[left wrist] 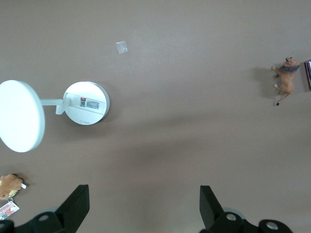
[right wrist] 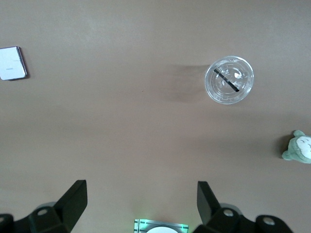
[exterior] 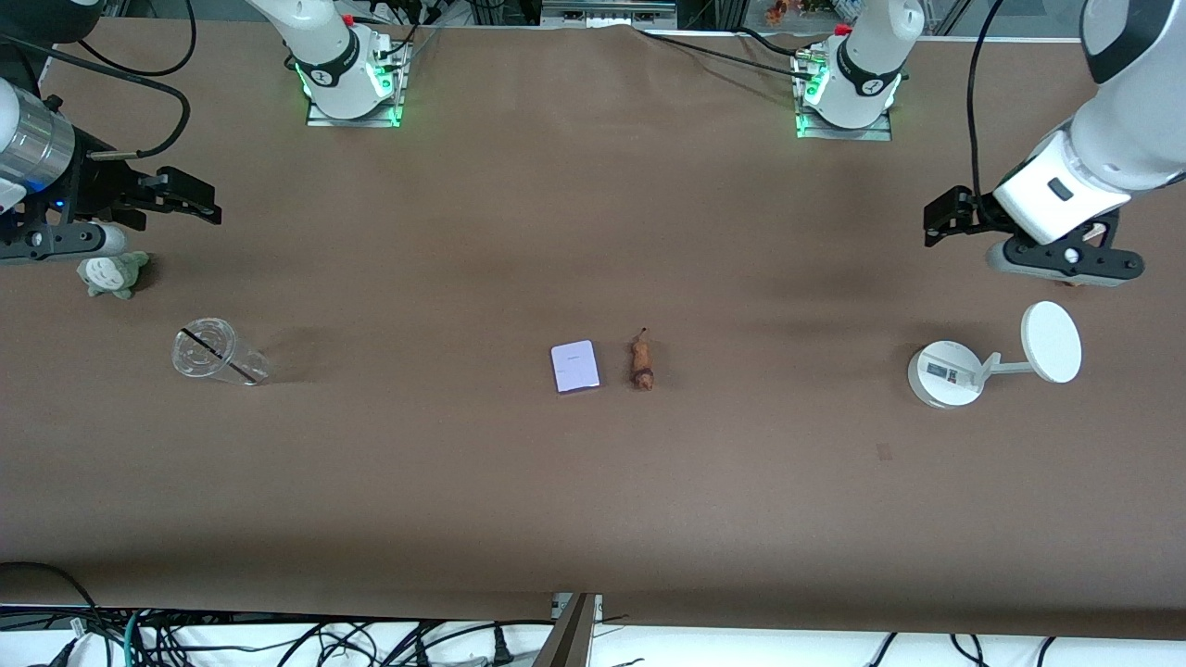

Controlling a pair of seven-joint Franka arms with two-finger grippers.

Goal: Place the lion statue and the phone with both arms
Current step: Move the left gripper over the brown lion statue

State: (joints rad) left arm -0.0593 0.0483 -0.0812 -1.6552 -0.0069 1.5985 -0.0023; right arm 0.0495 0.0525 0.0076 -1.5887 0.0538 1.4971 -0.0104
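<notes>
The phone (exterior: 575, 367), pale lavender with a purple edge, lies flat at the table's middle. The lion statue (exterior: 641, 363), small and orange-brown, lies just beside it toward the left arm's end. My left gripper (exterior: 945, 220) is open and empty, up in the air at the left arm's end, over bare table by the white stand. My right gripper (exterior: 188, 197) is open and empty, up in the air at the right arm's end, by the grey-green plush. The left wrist view shows the lion statue (left wrist: 285, 80) and the phone's edge (left wrist: 308, 74). The right wrist view shows the phone (right wrist: 12, 63).
A white round-based stand (exterior: 945, 373) with a disc (exterior: 1051, 342) stands under the left arm. A tan plush with a tag (left wrist: 9, 187) lies near it. A clear plastic cup (exterior: 218, 353) and a grey-green plush (exterior: 113, 274) sit at the right arm's end.
</notes>
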